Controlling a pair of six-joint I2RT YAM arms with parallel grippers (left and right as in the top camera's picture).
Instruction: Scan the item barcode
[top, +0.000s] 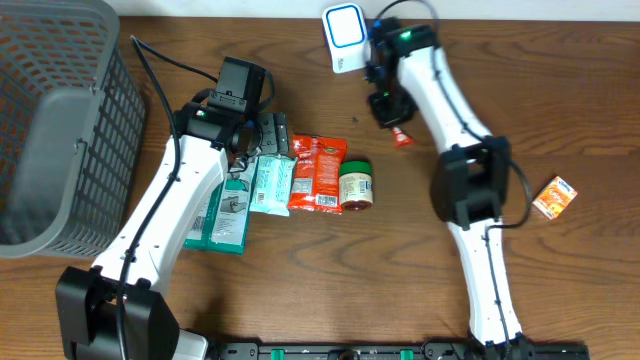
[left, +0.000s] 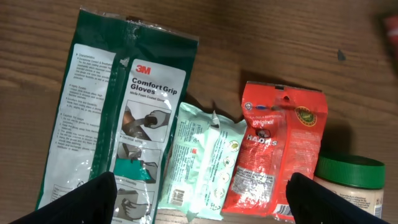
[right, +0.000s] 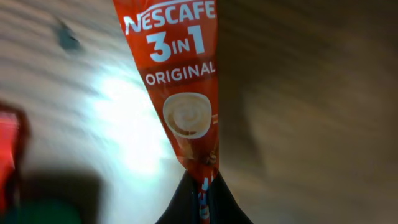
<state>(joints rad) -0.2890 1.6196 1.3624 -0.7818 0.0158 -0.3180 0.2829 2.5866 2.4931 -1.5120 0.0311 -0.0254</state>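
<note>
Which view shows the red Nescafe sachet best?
Right wrist: the red Nescafe coffee sachet fills the frame, label readable, pinched by the right gripper. Overhead shows only its small red tip; left wrist doesn't clearly show it.

Overhead: high, straight down, whole counter (top: 300, 290). Left wrist: close, downward; 3M glove pack (left: 118, 118), shared with overhead. Right wrist: very close on Nescafe sachet (right: 183, 81).
</note>
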